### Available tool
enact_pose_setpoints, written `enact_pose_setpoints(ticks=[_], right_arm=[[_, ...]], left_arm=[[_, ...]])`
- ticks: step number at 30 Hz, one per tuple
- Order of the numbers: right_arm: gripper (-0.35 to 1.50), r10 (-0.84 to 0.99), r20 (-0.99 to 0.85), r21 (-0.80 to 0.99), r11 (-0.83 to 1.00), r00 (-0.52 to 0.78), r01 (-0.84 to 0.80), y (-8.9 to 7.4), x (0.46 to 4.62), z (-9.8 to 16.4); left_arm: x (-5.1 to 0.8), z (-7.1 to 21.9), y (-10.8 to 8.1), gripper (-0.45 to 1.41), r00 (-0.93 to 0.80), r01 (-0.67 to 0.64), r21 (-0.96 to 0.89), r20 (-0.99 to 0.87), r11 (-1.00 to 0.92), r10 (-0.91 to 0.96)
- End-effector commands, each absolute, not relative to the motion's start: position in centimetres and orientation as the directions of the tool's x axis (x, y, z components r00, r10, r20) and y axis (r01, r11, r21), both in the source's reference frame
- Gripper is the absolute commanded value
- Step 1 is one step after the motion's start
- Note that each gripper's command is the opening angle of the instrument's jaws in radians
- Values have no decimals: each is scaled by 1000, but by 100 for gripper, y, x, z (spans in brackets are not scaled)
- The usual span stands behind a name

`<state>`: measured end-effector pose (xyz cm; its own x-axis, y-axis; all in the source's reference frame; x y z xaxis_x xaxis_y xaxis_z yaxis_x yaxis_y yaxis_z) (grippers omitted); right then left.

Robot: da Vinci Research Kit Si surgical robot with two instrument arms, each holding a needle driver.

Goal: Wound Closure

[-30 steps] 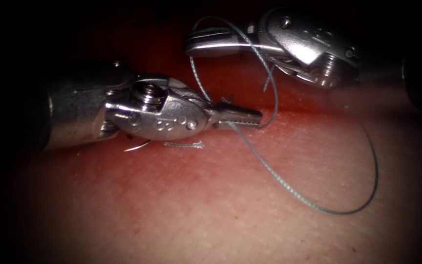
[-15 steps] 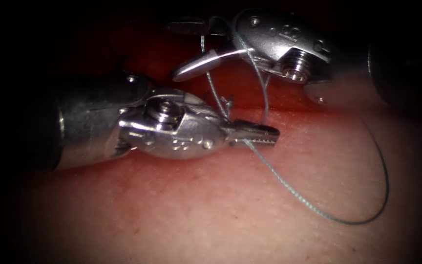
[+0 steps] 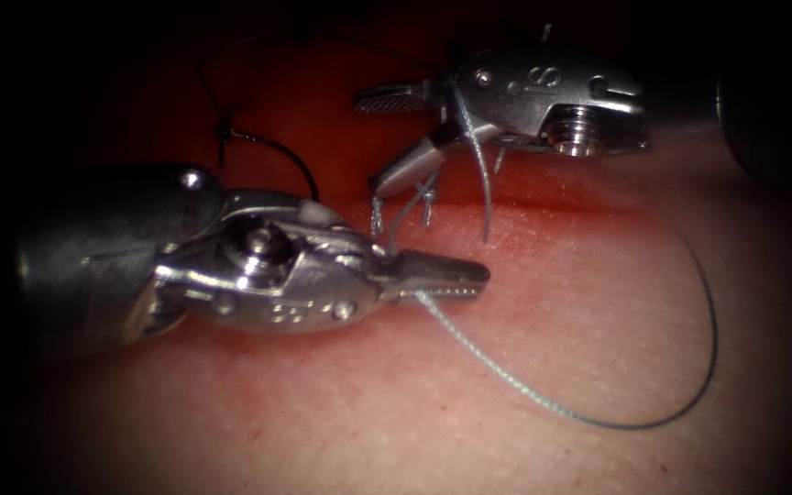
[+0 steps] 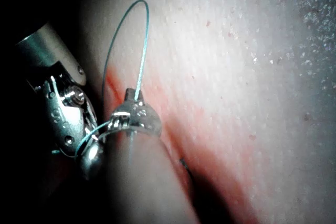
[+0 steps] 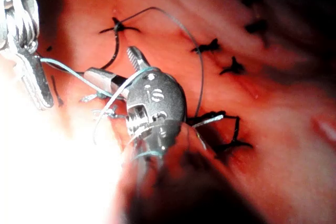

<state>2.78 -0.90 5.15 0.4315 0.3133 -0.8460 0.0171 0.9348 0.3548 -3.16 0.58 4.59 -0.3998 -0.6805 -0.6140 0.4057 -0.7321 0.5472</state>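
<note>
Jaws of left tool (image 3: 446, 278) clamping thread (image 3: 543, 403)

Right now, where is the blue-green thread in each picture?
Endoscope view: thread loops right over the tissue from the left tool.
Left wrist view: thread arcs away from the left tool.
Right wrist view: thread stretches from left tool toward right tool.
Shared landmark: left tool gripping it.

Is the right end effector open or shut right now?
Open: the right end effector has its jaws spread apart above the thread.
</note>
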Motion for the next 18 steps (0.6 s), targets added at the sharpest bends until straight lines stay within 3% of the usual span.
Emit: enact_pose_setpoints(ticks=[1, 9, 10, 13, 18], right_arm=[[123, 294, -848, 352, 934, 440, 55, -94, 286, 523], [116, 308, -828, 438, 877, 469, 196, -111, 284, 531], [104, 321, -828, 466, 850, 460, 245, -113, 285, 532], [98, 340, -821, 496, 821, 458, 281, -113, 286, 533], [98, 385, -795, 583, 698, 469, 416, -114, 287, 533]], left_arm=[[-317, 461, 66, -45, -403, 391, 564, -605, -727, -686], [-289, 451, 87, -45, -424, 383, 598, -564, -705, -709], [-285, 452, 89, -45, -416, 390, 609, -553, -690, -722], [-283, 454, 91, -45, -389, 384, 621, -562, -683, -730], [-280, 463, 98, -45, -359, 375, 629, -579, -681, -732]])
